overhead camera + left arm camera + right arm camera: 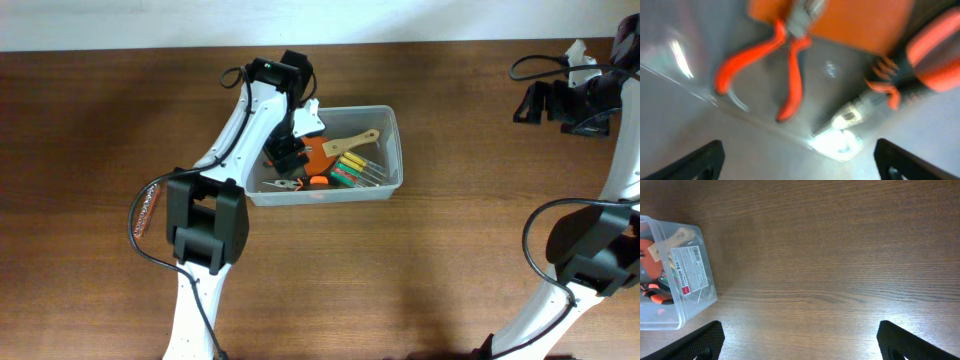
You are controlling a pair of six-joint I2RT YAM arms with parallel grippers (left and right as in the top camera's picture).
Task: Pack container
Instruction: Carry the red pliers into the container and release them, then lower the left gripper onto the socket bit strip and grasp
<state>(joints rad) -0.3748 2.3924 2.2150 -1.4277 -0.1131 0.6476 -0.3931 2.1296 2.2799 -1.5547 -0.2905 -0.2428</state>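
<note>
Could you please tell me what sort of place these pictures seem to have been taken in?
Probably a robotics lab or test bench rather than a home. A left arm and a right arm with loose cables work over a wooden table, and a clear plastic container holds hand tools such as orange-handled pliers.

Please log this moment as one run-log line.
left gripper: open, above pliers in container | right gripper: open, empty, over table

Brown wooden table (pixel 430 250), clear plastic container (pixel 352 193) resting on it
</note>
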